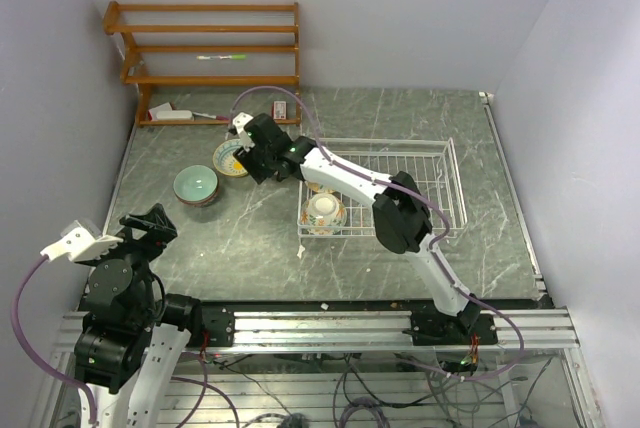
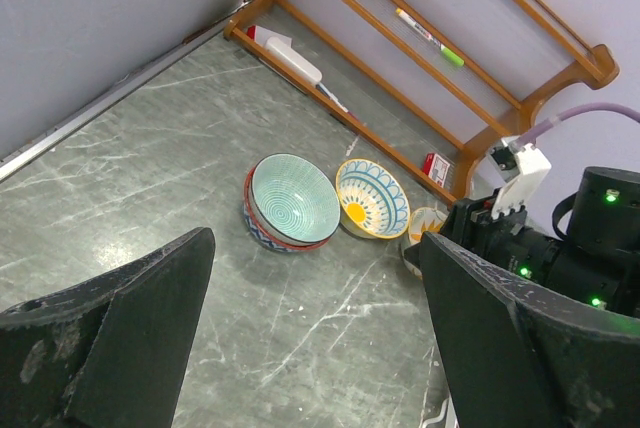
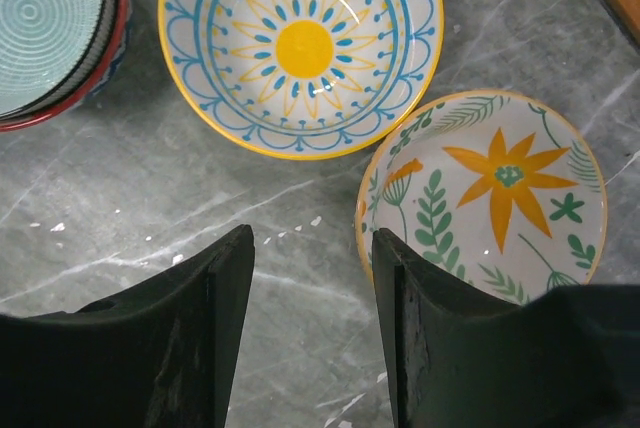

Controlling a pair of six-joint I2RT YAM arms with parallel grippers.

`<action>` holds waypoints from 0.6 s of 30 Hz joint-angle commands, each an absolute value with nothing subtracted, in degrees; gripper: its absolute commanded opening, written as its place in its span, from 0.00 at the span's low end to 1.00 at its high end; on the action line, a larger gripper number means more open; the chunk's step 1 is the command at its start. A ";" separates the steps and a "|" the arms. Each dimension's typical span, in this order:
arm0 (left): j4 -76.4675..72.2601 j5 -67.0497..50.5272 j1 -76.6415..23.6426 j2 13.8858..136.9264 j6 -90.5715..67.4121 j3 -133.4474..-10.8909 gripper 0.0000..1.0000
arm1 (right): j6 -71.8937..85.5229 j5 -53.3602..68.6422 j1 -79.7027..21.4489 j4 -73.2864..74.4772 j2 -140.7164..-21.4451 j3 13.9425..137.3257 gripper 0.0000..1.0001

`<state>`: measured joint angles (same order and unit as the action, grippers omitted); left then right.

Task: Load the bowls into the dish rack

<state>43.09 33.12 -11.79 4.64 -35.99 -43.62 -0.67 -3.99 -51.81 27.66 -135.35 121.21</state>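
the left gripper point(image 2: 315, 248) hangs wide and holds nothing, parked near its own corner of the table point(image 1: 250, 243). right of it a teal bowl point(image 1: 195, 184) sits on what looks like a stack, then a bowl with a yellow sun point(image 3: 303, 48), then a bowl with an orange flower and green leaves point(image 3: 490, 188), all upright near the back. the step looks like picking the flower bowl: the right gripper point(image 3: 312, 248) hovers at its near rim, jaws half apart, only table between them. next it likely needs one finger inside the rim. further right, the dish rack point(image 1: 452, 153) holds two bowls point(image 1: 325, 211).
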 commanded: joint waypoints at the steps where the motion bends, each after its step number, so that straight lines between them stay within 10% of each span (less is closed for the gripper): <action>1: 41.93 33.36 -11.95 3.92 -35.77 -44.69 0.95 | -3.16 -6.01 -51.91 29.08 -138.86 123.40 0.50; 18: 42.01 33.41 -11.95 3.94 -35.77 -44.69 0.95 | -5.63 -13.80 -51.94 26.41 -141.67 123.24 0.26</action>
